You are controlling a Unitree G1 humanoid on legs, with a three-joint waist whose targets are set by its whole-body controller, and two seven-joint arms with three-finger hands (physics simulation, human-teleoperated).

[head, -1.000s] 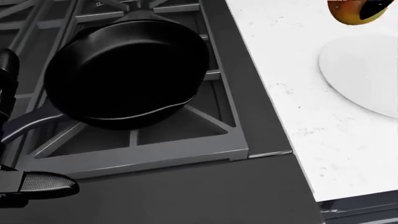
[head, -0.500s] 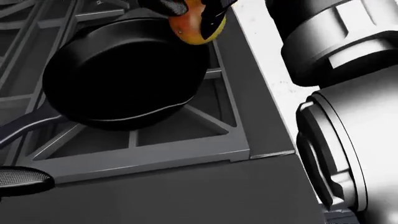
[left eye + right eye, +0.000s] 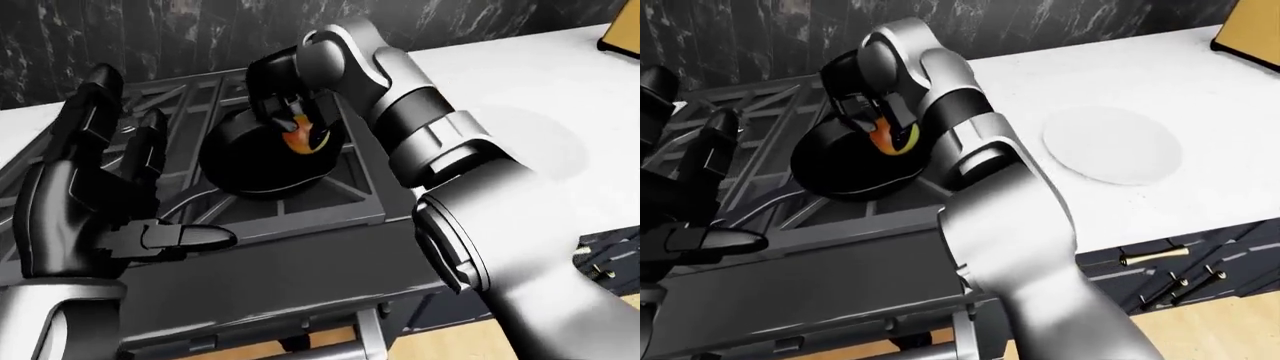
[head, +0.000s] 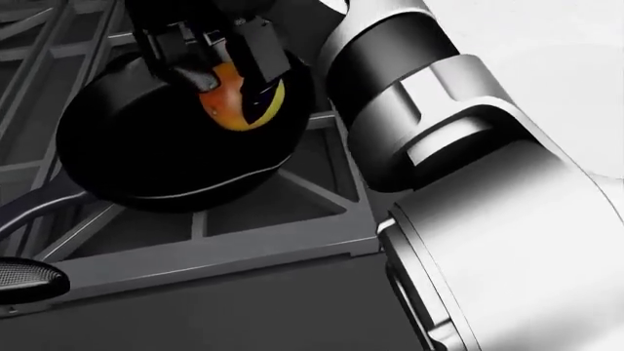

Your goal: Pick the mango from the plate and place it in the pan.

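The orange-yellow mango point(image 4: 237, 104) is in my right hand point(image 4: 220, 73), whose dark fingers point(image 4: 261, 50) close round it from above. It hangs just over the inside of the black pan point(image 4: 137, 157), toward the pan's upper right; whether it touches the pan's floor I cannot tell. The pan stands on the stove grate point(image 4: 254, 234), its handle pointing to the lower left. The white plate point(image 3: 1112, 144) lies bare on the white counter to the right. My left hand point(image 3: 165, 176) is open and empty, held up at the left of the stove.
My silver right arm point(image 4: 468, 183) crosses the right half of the head view and hides the counter there. A tan block point(image 3: 1250, 34) stands at the counter's top right. Drawer handles point(image 3: 1155, 256) show below the counter edge.
My right hand has carried the mango leftward from above the plate to over the pan and lowered it. The arm now fills the right of the head view. The left hand barely moved.
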